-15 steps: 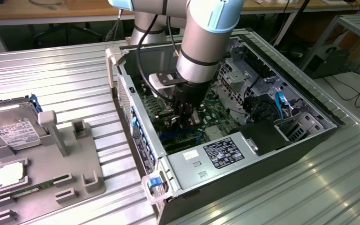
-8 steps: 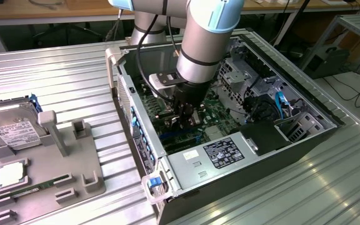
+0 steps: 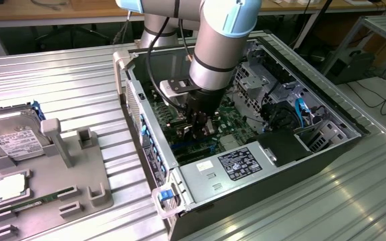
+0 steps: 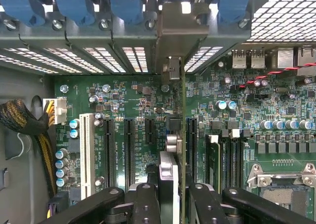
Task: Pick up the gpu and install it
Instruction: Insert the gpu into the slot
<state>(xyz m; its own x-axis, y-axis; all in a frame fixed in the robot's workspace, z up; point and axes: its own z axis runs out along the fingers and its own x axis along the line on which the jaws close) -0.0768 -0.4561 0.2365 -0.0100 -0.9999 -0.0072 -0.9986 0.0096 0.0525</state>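
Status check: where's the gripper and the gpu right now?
Gripper down inside the computer case, shut on the gpu. Card edge-on over the motherboard, bracket at the rear slot wall. Seating not confirmable. No obstruction seen.

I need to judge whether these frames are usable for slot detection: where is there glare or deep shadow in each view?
Exterior view: window glare washes the ribbed table at the exterior view's left, while the open case is dim around the pincer. Wrist view: bright light blooms through the vent grille, the motherboard is evenly lit, and the gpu reads edge-on.
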